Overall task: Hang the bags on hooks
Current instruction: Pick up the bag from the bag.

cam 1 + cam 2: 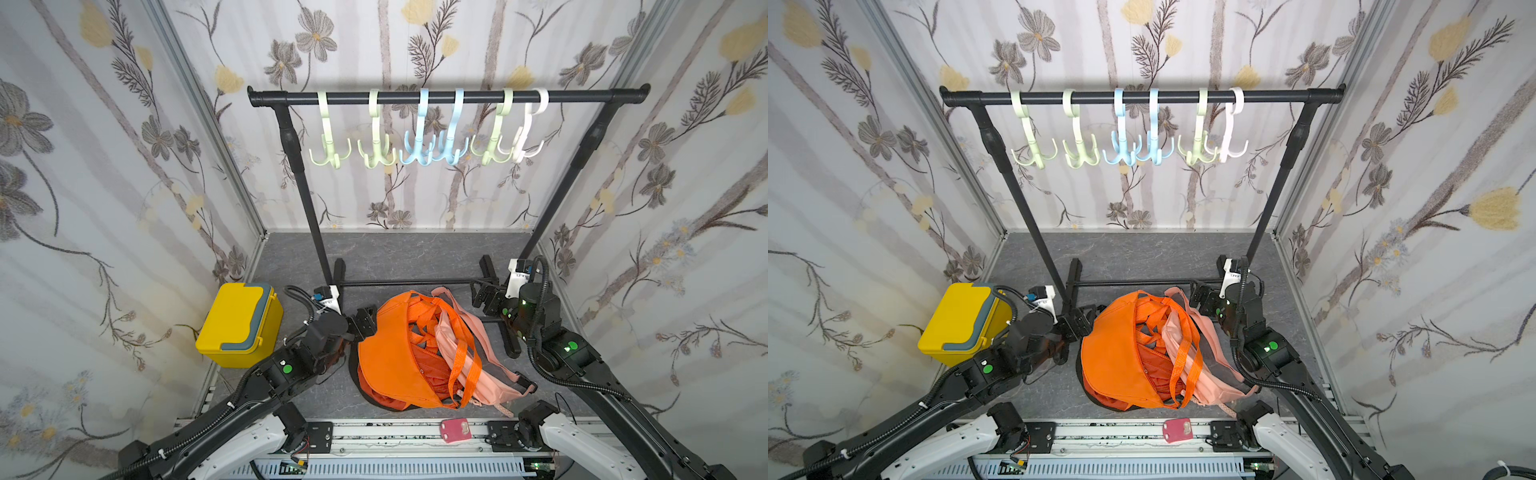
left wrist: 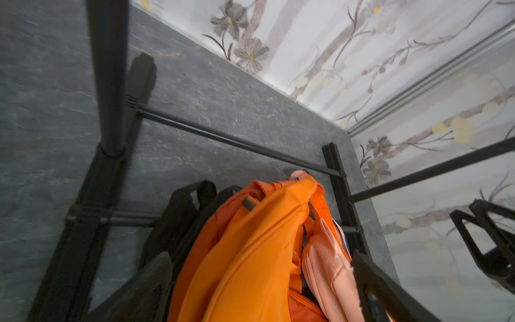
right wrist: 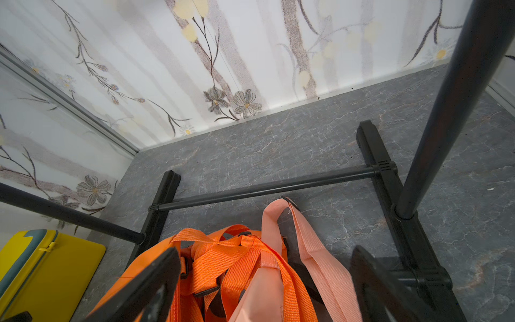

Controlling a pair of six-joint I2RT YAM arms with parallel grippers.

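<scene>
Reaching for a grip, I judge: the orange backpack (image 1: 395, 353) lies on the tabletop (image 1: 415, 253) between the feet of the garment rack (image 1: 478, 96), a pink bag (image 1: 486, 365) alongside. Left hand (image 1: 365, 322) by the rack's left foot and right hand (image 1: 482, 297) by its right foot both gape empty. Next: pinch the orange straps (image 3: 223, 251), lift toward the rack's hooks (image 1: 422, 120).

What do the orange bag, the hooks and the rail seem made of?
Orange bag: soft woven fabric, matte, creased, with ribbed webbing straps.
Hooks: probably plastic, smooth pastel moulded shapes.
Rail: likely painted metal tube, black with slight sheen.
</scene>
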